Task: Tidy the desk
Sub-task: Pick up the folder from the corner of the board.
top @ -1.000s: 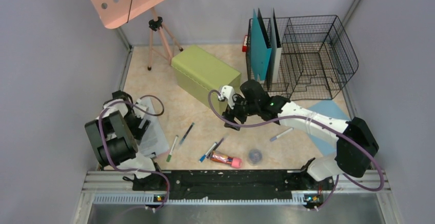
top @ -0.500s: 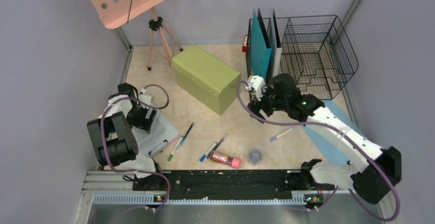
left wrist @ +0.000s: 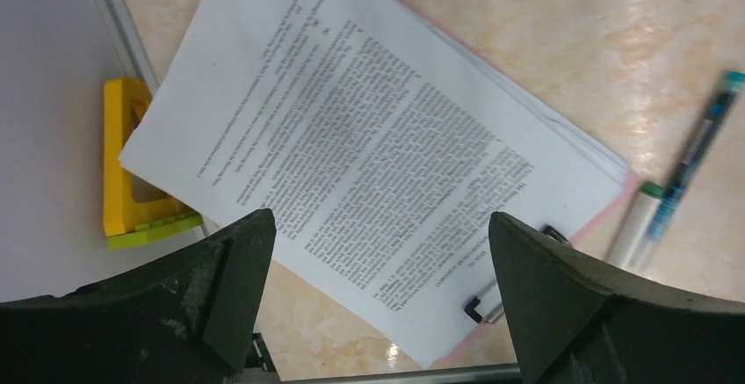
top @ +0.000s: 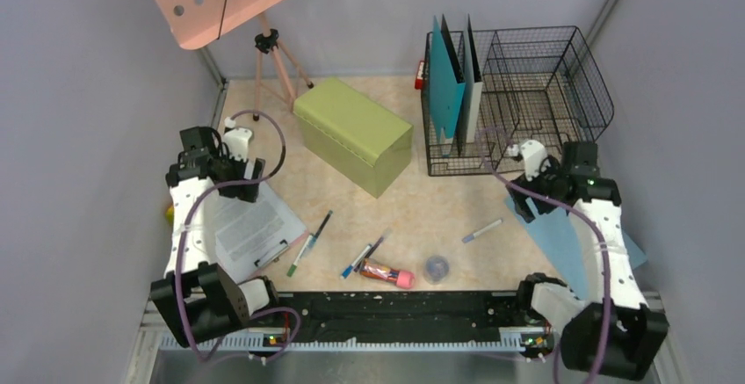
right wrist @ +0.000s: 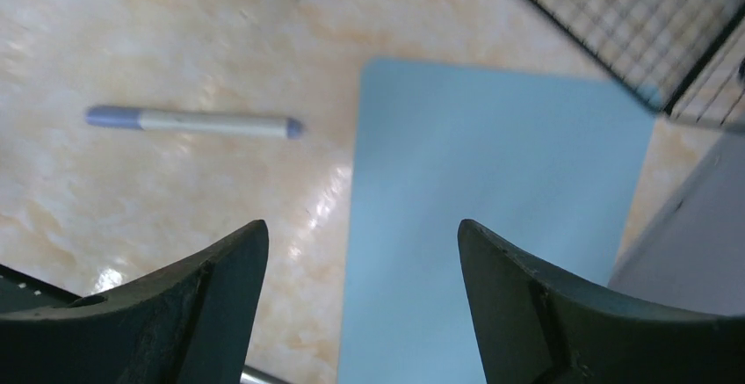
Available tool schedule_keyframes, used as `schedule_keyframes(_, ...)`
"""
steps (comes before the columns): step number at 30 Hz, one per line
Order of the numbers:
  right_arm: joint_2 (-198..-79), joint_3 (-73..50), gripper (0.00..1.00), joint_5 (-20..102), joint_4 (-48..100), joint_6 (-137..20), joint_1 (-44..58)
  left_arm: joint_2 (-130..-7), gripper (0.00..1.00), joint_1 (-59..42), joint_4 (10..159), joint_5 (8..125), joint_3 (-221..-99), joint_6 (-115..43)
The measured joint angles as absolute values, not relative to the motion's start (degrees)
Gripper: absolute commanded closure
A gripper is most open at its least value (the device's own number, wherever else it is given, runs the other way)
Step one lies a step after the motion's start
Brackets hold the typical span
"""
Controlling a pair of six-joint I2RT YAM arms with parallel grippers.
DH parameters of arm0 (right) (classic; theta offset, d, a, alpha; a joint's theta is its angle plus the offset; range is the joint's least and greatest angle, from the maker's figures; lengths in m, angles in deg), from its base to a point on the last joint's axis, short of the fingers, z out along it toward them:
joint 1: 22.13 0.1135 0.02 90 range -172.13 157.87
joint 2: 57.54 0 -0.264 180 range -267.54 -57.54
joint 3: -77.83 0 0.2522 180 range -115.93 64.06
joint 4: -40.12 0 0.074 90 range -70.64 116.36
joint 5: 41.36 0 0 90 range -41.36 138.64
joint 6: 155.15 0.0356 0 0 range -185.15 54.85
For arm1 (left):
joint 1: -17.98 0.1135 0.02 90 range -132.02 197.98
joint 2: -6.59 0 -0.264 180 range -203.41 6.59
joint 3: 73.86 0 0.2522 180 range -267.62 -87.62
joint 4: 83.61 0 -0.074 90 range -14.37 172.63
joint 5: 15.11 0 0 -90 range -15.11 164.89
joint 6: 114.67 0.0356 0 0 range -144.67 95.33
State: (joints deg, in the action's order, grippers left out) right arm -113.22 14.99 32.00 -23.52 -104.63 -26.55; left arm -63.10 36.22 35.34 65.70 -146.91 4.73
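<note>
On the marble-patterned desk (top: 439,208), nothing is being gripped yet. The right gripper (right wrist: 362,235) is being held over the light blue folder (right wrist: 492,226) lying flat just beside the wire file rack (top: 527,94), jaws wide and empty. A second ago it was being kept mid-desk by the olive-green box (top: 351,134), so the arm is being swung out to the right edge. The left gripper (left wrist: 378,235) is being stretched out from a folded pose to hang above the clipboard of printed sheets (left wrist: 369,138), jaws also wide, nothing between them. A purple-capped pen (right wrist: 193,122) is being left near the folder. More pens (top: 307,239) and a red tube with a pink cap (top: 386,272) are being left loose near the front rail. Judged: both arms are being lined up on flat paper items, probably for filing in the rack, and tidying is barely being started.
</note>
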Motion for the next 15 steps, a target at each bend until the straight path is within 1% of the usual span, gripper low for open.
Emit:
schedule_keyframes(4, -118.60, 15.82, 0.19, 30.84, -25.01, -109.92, -41.35, -58.05, 0.03, 34.23, 32.00, 61.52, -146.91, 4.38)
schedule_keyframes(6, -121.55, 15.82, 0.18, 30.56, -25.14, -111.91, -46.84, -55.74, 0.02, 32.59, 30.82, 60.28, -147.04, 4.01)
schedule_keyframes(9, -125.42, 15.33, 0.14, 30.86, -25.34, -114.29, -52.32, -52.90, 0.02, 28.77, 29.37, 59.23, -147.76, 3.44)
schedule_keyframes(13, -130.53, 12.49, 0.04, 32.35, -25.27, -117.09, -56.39, -51.82, 0.02, 24.44, 28.02, 59.08, -147.96, 2.20)
schedule_keyframes(15, -133.07, 10.15, 0.02, 32.63, -25.51, -118.77, -58.38, -51.82, 0.02, 23.04, 27.67, 59.10, -147.96, 1.57)
